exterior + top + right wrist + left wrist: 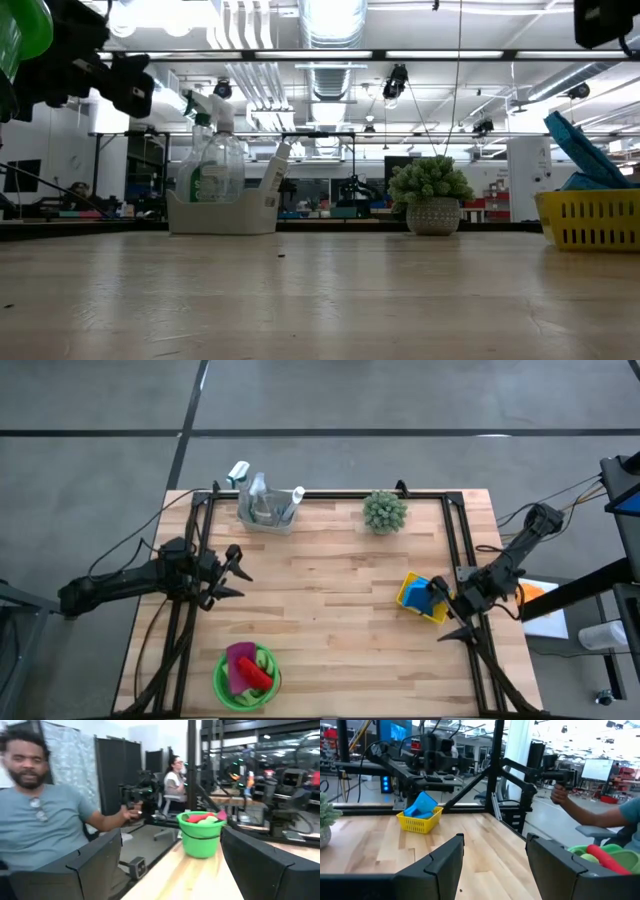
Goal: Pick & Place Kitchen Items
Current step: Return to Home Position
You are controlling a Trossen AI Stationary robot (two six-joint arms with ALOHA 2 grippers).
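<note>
A yellow basket holding blue sponges stands at the table's right. My right gripper hangs open just right of it, touching nothing. A green bowl with a pink cloth and a red item sits at the near edge. Clear spray bottles and a small white bottle stand in a white caddy at the far edge. My left gripper waits open at the table's left, its fingers with nothing between them.
A spiky green potted plant stands at the far edge, right of the caddy. Black frame rails run along the table's left, far and right sides. A person sits beyond the table's near edge.
</note>
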